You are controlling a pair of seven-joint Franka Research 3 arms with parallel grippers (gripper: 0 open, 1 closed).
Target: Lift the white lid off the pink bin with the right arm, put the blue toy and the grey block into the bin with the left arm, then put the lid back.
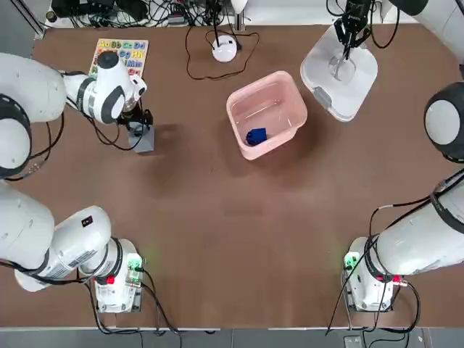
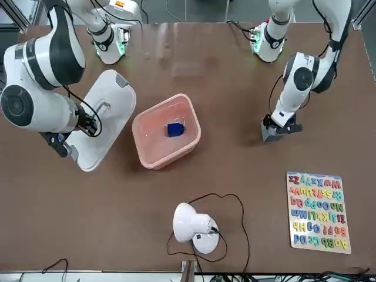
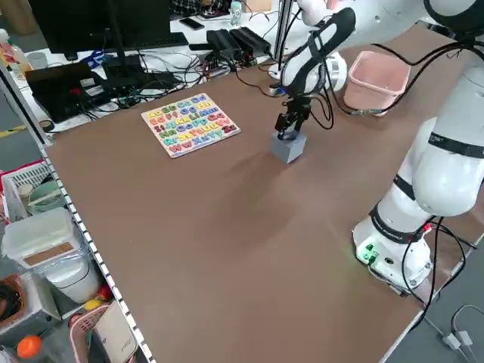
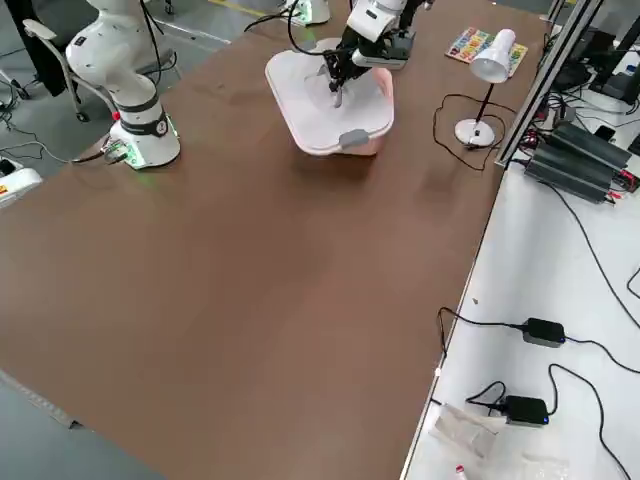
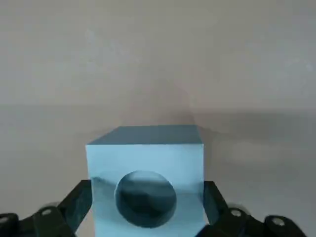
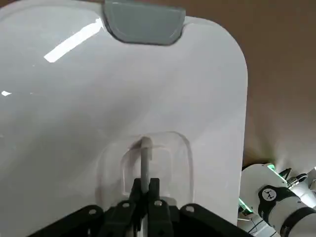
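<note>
Now your left gripper (image 5: 145, 217), fingers spread, straddles the grey block (image 1: 143, 138) at the top view's left; centre it before closing. Your right gripper (image 6: 143, 197) pinches the white lid's (image 1: 341, 76) handle upper right.

Pink bin (image 1: 290, 101), blue toy (image 1: 257, 135), grey block (image 1: 143, 138)

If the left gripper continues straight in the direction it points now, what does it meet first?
The left gripper points down at the grey block, with its open jaws on either side of it. Going straight on, it would probably meet the block's top face first, then the table beneath.
</note>
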